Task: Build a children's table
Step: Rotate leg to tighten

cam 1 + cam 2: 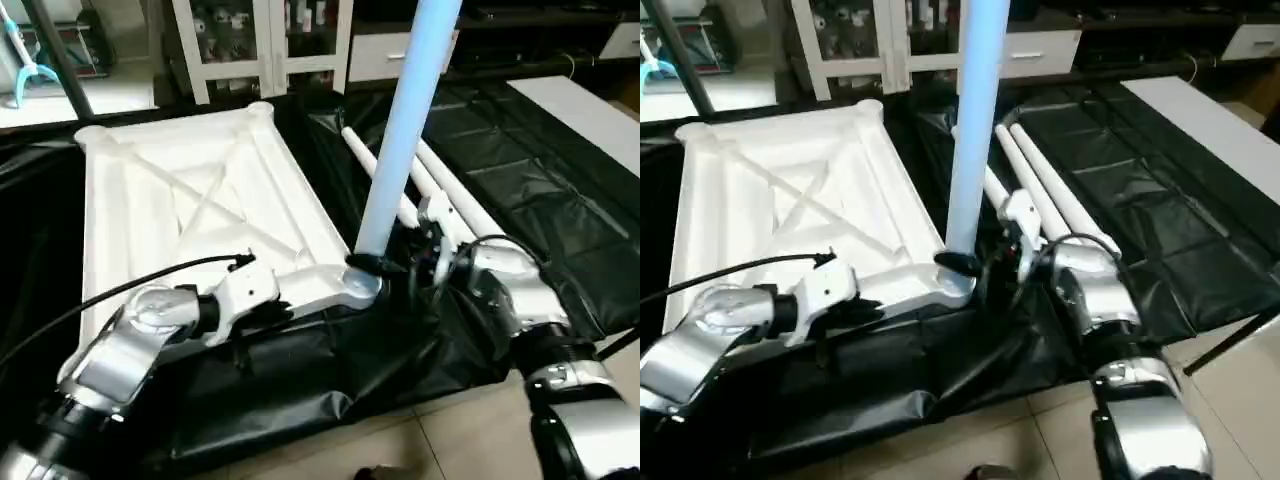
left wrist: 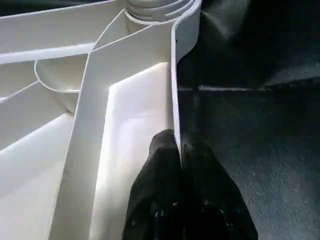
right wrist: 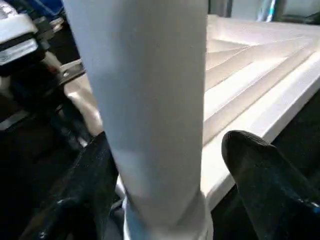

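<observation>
Black sheeting (image 1: 520,180) covers the work table, with white cabinets behind. The tabletop (image 1: 190,190) lies underside up; 1 leg (image 1: 400,130) stands in its near right corner socket. The left hand (image 2: 182,165), fingers together, pinches the tabletop's rim. The right hand (image 3: 165,190) stands open around the leg, beside 3 loose legs (image 1: 1050,195).

Upright leg (image 1: 405,130) in upturned tabletop's (image 1: 190,200) near corner socket

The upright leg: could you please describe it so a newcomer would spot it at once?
Find the white tabletop lying underside up on the black sheet. At its near right corner a white leg stands upright in the socket. The other legs lie flat on the sheet beside it.
</observation>
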Tool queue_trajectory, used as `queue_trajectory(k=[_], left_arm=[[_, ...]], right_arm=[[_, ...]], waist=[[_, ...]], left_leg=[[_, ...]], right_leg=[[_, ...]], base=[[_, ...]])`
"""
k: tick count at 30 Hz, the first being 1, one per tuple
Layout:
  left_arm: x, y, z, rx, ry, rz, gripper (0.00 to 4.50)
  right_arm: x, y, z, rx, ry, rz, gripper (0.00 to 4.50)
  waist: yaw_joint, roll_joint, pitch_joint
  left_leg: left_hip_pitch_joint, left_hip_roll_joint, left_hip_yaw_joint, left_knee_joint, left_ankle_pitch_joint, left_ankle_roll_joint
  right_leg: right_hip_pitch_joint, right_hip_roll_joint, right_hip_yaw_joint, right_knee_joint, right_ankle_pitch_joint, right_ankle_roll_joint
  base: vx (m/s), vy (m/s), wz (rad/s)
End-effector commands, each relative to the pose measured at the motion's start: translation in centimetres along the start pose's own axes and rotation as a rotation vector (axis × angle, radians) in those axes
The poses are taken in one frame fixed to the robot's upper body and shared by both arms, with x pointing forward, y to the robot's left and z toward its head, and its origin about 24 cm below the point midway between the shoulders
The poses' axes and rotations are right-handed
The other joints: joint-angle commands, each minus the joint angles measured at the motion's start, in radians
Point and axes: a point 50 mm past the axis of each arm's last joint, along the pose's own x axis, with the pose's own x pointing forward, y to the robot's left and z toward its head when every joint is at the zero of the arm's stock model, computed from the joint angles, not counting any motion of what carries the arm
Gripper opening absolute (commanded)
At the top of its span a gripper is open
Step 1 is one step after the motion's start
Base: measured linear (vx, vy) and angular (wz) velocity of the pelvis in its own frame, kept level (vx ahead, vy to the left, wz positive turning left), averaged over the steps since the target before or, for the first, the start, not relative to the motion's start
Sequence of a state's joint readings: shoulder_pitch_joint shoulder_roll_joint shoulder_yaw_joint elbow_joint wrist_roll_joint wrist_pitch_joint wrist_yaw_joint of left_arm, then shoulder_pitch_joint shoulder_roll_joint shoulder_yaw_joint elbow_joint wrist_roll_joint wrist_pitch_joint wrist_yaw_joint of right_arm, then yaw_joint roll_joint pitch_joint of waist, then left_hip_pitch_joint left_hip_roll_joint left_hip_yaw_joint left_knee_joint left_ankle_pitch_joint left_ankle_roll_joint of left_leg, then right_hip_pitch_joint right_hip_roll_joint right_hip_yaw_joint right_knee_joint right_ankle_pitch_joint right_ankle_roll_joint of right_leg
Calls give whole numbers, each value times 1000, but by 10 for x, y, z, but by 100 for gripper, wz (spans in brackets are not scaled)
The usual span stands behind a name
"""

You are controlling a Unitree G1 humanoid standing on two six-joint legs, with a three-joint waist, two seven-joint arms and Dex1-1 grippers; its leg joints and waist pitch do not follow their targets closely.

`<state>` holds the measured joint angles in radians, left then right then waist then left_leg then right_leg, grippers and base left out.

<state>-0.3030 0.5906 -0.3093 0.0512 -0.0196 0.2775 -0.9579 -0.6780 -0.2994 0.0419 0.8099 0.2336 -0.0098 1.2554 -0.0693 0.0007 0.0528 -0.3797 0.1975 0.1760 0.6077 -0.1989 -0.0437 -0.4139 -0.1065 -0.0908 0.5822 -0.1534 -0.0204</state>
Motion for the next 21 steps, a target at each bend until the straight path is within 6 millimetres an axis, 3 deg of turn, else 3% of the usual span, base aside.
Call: queue_trajectory(k=[1,3,4,7,11,16,21], left_arm=[[0,-13,-27,-59,119,-66,0],[1,-14,-25,-59,112,-70,0],[2,-15,-25,-60,109,-71,0],[2,-17,-23,-61,101,-77,0],[3,-17,-22,-63,92,-81,0],[4,-19,-20,-63,87,-88,0],[4,-20,-19,-63,85,-92,0]], right_arm=[[-6,0,-2,17,17,11,343],[-4,2,-4,32,21,38,343],[-2,3,-5,38,25,47,318],[2,5,-8,56,34,68,297],[7,7,-11,65,34,79,265],[11,8,-13,69,39,76,221],[12,5,-14,68,21,11,202]], waist=[[9,-1,-58],[9,-4,-54],[9,-3,-53],[8,-5,-52],[9,-4,-54],[12,-1,-55],[11,-2,-53]], left_leg=[[12,34,-1,-80,-198,91],[13,35,-4,-83,-255,60],[14,35,-4,-85,-274,45],[14,34,-4,-85,-294,30],[15,33,-5,-85,-288,28],[16,32,-1,-82,-244,44],[17,31,-1,-83,-276,35]], right_leg=[[54,-33,42,-42,-184,-283],[53,-36,45,-48,-270,-256],[50,-35,47,-51,-303,-244],[46,-34,50,-53,-331,-231],[44,-33,53,-52,-326,-232],[43,-27,62,-46,-253,-255],[41,-26,63,-51,-301,-246]], base=[[0,0,0],[0,0,0],[0,0,0],[0,0,0],[0,0,0],[0,0,0],[0,0,0]])
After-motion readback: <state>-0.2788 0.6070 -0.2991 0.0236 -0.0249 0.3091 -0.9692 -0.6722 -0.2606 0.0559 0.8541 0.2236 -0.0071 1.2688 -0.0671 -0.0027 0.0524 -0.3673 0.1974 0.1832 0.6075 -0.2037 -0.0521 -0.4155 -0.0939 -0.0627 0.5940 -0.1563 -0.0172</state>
